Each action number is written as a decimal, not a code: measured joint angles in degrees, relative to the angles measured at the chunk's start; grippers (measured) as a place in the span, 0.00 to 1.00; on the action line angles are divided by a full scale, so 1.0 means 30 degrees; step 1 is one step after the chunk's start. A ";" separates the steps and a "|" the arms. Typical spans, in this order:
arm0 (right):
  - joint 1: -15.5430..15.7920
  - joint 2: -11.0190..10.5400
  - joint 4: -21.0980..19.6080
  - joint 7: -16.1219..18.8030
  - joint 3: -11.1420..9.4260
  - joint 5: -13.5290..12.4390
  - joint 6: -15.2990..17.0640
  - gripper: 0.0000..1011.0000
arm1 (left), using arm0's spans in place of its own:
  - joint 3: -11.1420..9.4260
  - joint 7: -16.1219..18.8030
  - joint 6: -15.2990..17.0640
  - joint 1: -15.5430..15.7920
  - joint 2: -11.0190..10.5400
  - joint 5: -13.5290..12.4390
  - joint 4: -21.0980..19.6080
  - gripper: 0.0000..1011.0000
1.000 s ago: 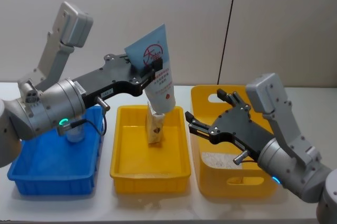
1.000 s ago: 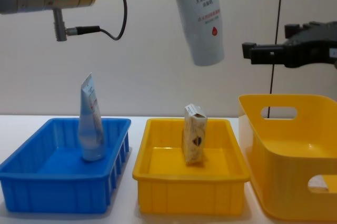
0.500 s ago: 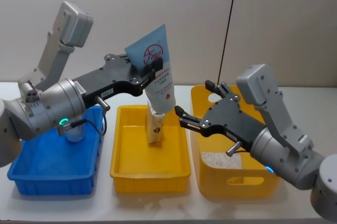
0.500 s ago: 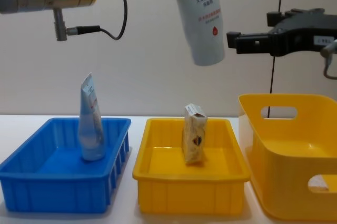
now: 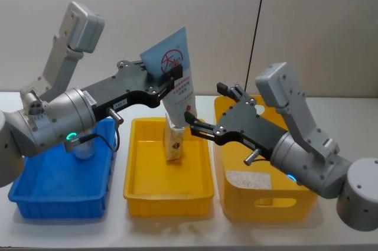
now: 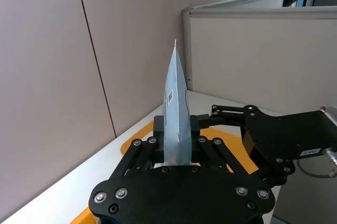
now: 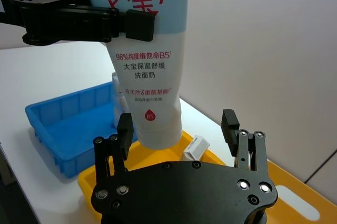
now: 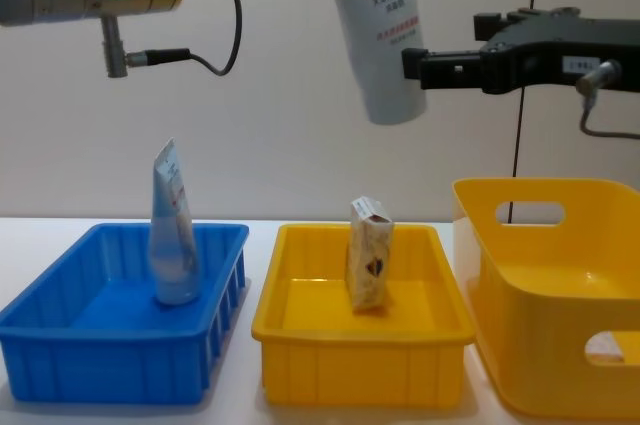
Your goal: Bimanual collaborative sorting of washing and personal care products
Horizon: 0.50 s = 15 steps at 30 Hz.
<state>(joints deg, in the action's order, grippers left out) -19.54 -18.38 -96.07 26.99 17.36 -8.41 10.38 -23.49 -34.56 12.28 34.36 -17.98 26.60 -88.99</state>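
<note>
Head view: we see the left gripper [image 5: 171,75] pinching a pale squeeze tube [image 5: 177,80] near its flat crimped end, high above the middle yellow tray [image 5: 137,189]; the tube hangs almost upright, cap end down, tilted slightly. The right gripper [image 5: 204,109] sits just beside the tube's lower half on the robot's right, fingers spread, pointing toward it. A small carton [image 5: 173,143] stands in the tray below. Left wrist view: the tube's crimped edge rises straight out between the two pressed fingers, and the right gripper's linkage lies beyond it. Right wrist view: the tube's lower body and cap end hang in the gap between the spread right fingers [image 7: 125,129], nearer to one of them; we cannot tell whether either touches. Chest view: the right gripper comes in level from the right, its tip at the tube's side just above the cap end; a second tube [image 8: 173,235] stands in the blue tray [image 8: 60,370]. We judge that the handover depends on this crossing: tube axis vertical, right fingers horizontal, spanning the lower body.
</note>
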 joint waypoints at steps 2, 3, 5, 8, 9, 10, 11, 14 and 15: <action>-0.0272 0.0065 0.0369 0.0198 0.0117 -0.0124 -0.0146 0.99 | 0.0000 0.0001 -0.0001 -0.0001 0.0001 0.0000 0.0000 0.22; -0.0272 0.0065 0.0369 0.0198 0.0117 -0.0124 -0.0146 0.99 | -0.0001 0.0002 0.0000 0.0000 0.0001 -0.0001 -0.0001 0.22; -0.0524 0.0126 0.0715 0.0427 0.0225 -0.0257 -0.0314 0.99 | 0.0000 0.0002 0.0000 0.0000 -0.0001 -0.0001 0.0000 0.22; -0.1004 0.0243 0.1413 0.0801 0.0444 -0.0442 -0.0585 0.99 | 0.0000 0.0002 -0.0001 -0.0001 0.0000 0.0000 0.0000 0.22; -0.1101 0.0273 0.1546 0.0902 0.0493 -0.0487 -0.0654 0.99 | 0.0000 0.0001 0.0000 -0.0001 -0.0001 -0.0001 -0.0001 0.22; -0.1224 0.0313 0.1680 0.0977 0.0554 -0.0526 -0.0713 0.99 | -0.0001 0.0002 -0.0001 -0.0002 0.0000 -0.0001 -0.0001 0.22; -0.1320 0.0337 0.1878 0.1045 0.0602 -0.0559 -0.0770 0.99 | 0.0000 0.0002 0.0000 -0.0002 -0.0001 0.0000 0.0000 0.22; -0.1681 0.0444 0.2433 0.1344 0.0775 -0.0697 -0.1037 0.99 | 0.0000 0.0002 0.0000 -0.0001 0.0001 -0.0001 0.0000 0.22; -0.1855 0.0490 0.2712 0.1471 0.0856 -0.0745 -0.1152 0.99 | -0.0001 0.0002 -0.0001 -0.0002 0.0000 -0.0001 0.0000 0.22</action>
<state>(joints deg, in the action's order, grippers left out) -25.11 -16.91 -87.93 31.40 19.93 -10.64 6.93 -23.49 -34.56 12.28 34.36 -17.98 26.59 -88.99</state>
